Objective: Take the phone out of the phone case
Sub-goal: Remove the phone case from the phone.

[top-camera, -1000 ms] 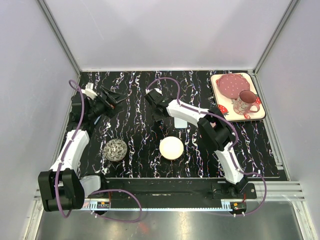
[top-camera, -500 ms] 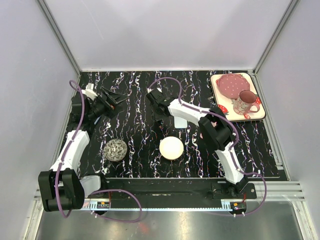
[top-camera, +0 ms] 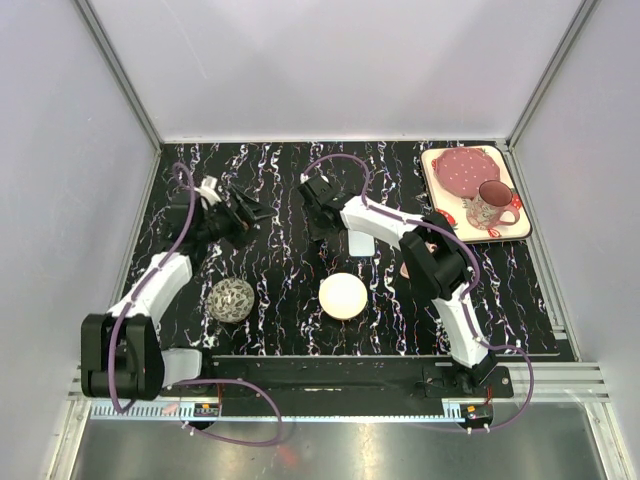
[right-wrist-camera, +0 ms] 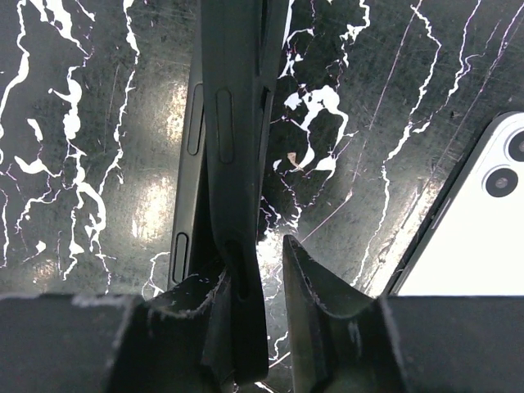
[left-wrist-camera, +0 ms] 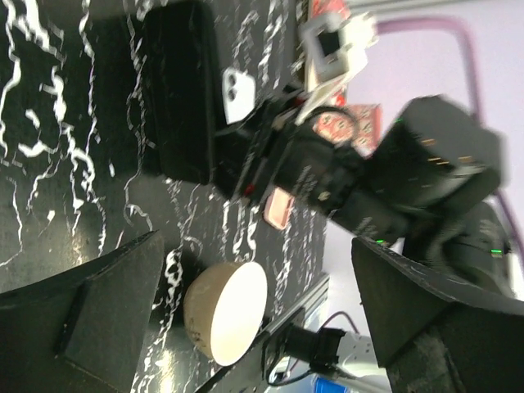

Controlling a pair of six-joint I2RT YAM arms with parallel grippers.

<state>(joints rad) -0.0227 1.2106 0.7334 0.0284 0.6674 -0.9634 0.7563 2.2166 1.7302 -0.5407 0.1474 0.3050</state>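
Black marble-patterned tabletop: the right gripper has its jaws narrow around one end of the black phone case, which stands on its side; a firm pinch cannot be told. Just right of the case, the white phone lies back-up, bare. Left of the case, the left gripper hovers wide open.

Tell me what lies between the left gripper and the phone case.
Only bare marbled table lies between the left gripper and the phone case. The top view shows the stretch, and the left wrist view looks across it to the case.
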